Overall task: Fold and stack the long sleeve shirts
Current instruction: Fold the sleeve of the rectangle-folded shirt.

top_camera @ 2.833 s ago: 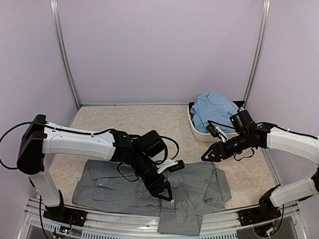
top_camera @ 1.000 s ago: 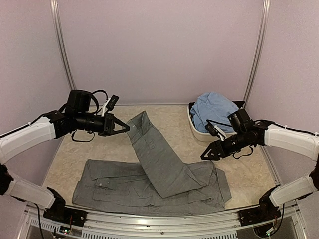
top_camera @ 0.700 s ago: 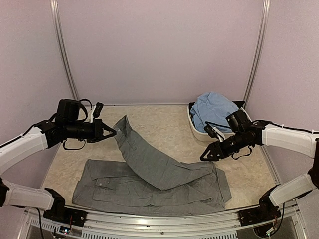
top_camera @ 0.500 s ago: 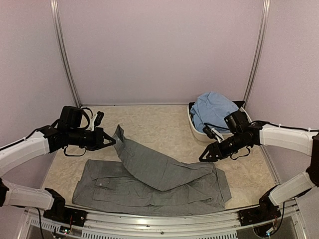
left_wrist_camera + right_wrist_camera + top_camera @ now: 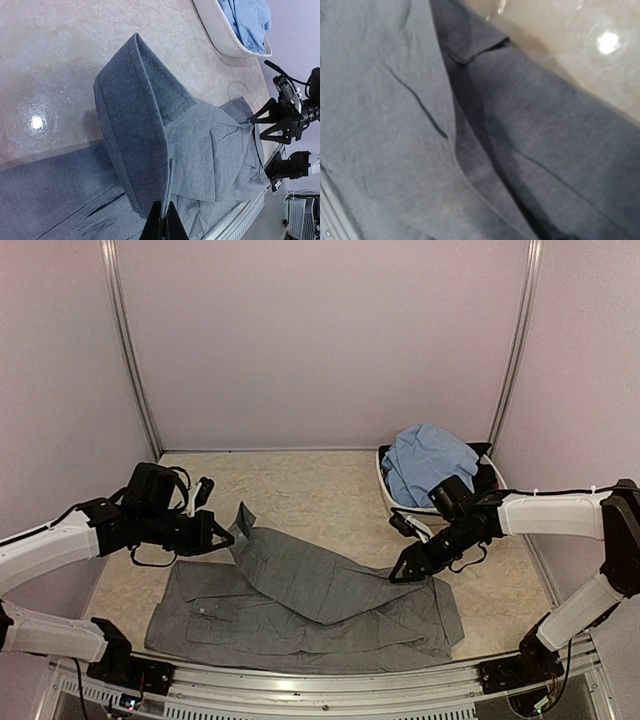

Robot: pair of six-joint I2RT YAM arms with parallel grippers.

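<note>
Spread shirt [image 5: 300,615] front; bundled shirt [image 5: 430,460] in basin [image 5: 388,490], rear right.

text: none readable | labels: none readable | numbers, signs: none readable

Bench [image 5: 320,485]: beige, mottled, glossy top. It runs from the front rail [image 5: 300,678] back to the rear wall [image 5: 320,340].

Basin [image 5: 385,483]: white plastic, oval, at the far right of the bench close to the rear wall. In the left wrist view its smooth outer wall [image 5: 220,35] rests flat on the bench [image 5: 60,50].

Enclosure: plain lilac walls at rear and on both sides. A metal post stands in the left rear corner [image 5: 130,350] and another in the right rear corner [image 5: 515,340], just behind the basin.

Glare: one round bright spot on the bench in the left wrist view [image 5: 36,121], and another on the bench [image 5: 570,20] in the right wrist view [image 5: 609,42].
</note>
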